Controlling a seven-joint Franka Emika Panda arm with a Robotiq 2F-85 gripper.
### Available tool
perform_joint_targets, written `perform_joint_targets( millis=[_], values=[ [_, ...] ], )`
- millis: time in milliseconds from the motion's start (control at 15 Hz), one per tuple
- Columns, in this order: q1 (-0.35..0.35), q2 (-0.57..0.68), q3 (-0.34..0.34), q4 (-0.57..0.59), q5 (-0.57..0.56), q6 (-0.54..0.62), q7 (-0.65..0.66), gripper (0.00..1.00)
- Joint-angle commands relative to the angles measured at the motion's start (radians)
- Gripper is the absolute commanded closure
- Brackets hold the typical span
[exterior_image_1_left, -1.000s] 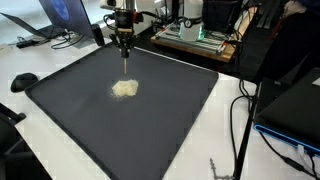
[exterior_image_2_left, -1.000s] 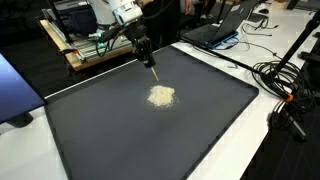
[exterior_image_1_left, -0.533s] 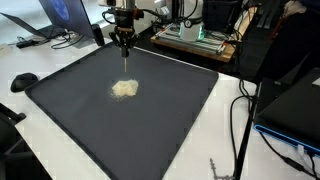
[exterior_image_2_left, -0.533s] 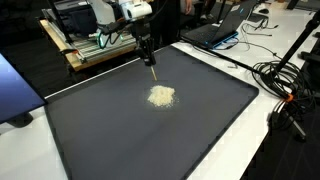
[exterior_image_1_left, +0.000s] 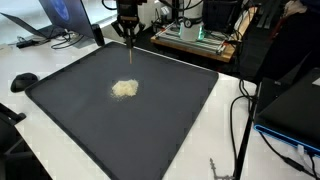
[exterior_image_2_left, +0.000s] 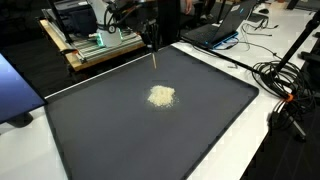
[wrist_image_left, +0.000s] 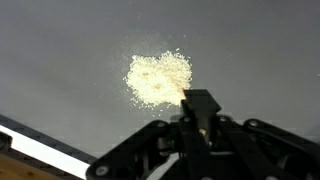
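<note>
while the black robotiq gripper (exterior_image_1_left: 128, 30) hangs at twelve o'clock of the small pale-yellow heap of grains (exterior_image_1_left: 124, 88), fingers clamped on a thin pale stick (exterior_image_1_left: 132, 55), the heap sits mid dark grey mat (exterior_image_1_left: 170, 110), seemingly undisturbed; the stick's tip has not yet reached it.

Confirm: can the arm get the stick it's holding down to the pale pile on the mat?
Probably yes. The pale pile lies alone on the black mat, and nothing stands between it and the thin stick gripped in the jaws, near the mat's edge. Cables lie off the mat.
</note>
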Motion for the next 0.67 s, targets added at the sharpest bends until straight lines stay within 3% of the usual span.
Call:
perform_joint_targets(
  millis=[0, 333, 600],
  values=[
    [-0.006, -0.039, 0.032, 0.059, -0.029, -0.18, 0.039, 0.97],
    [-0.01, -0.044, 0.036, 0.176, -0.002, -0.406, 0.016, 0.97],
    [-0.013, -0.047, 0.035, 0.229, -0.021, -0.451, -0.001, 0.97]
  ],
)
